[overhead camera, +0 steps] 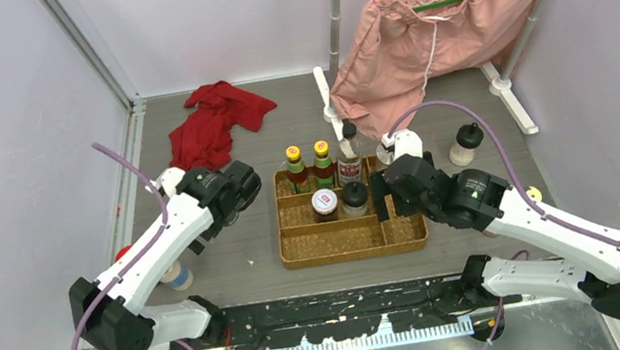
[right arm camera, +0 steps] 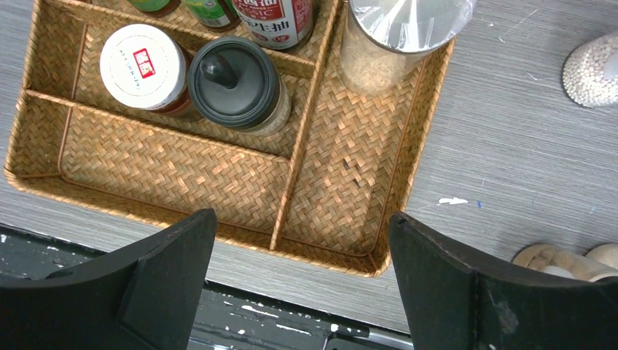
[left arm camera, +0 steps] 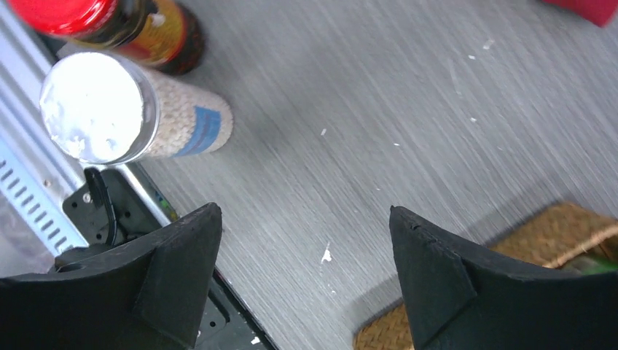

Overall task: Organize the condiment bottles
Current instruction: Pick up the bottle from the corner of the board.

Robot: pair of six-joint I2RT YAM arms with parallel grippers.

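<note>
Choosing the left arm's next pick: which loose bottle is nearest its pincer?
The white-lidded shaker: closer to the left pincer than the red-capped bottle beside it.

Bright, even overhead light leaves only faint, soft shadows on the table [overhead camera: 233,241]. Ahead-left of the left gripper [left arm camera: 304,219], the white-lidded shaker [left arm camera: 95,109] glares and the red-capped bottle [left arm camera: 65,14] is blurred. Just ahead of the right gripper [right arm camera: 302,222], the plastic-wrapped jar [right arm camera: 404,22] catches sheen.
</note>
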